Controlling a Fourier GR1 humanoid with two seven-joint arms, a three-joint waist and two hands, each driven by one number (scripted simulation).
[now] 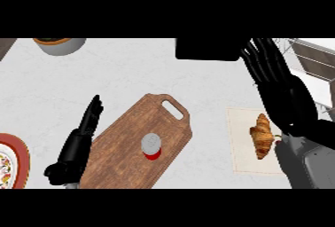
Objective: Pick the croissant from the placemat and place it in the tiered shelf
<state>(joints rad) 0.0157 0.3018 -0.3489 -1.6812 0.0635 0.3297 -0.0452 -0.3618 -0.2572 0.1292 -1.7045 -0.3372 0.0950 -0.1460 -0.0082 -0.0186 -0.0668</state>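
A golden-brown croissant [262,135] lies lengthwise on a pale beige placemat [242,155] at the right of the white counter. My right hand [281,84] hovers over the placemat's right side with its fingers straight and pointing away from me; it holds nothing and covers part of the mat. The tiered shelf [314,62], a grey wire frame with dark shelves, shows at the right edge behind that hand. My left hand [82,137] rests open at the lower left, fingers straight, beside the wooden board.
A wooden cutting board [131,142] with a handle lies in the middle, carrying a small grey-and-red shaker [151,146]. A red-rimmed patterned plate [9,162] sits at the left edge, a grey bowl [60,44] at the back left, a black object [206,48] at the back centre.
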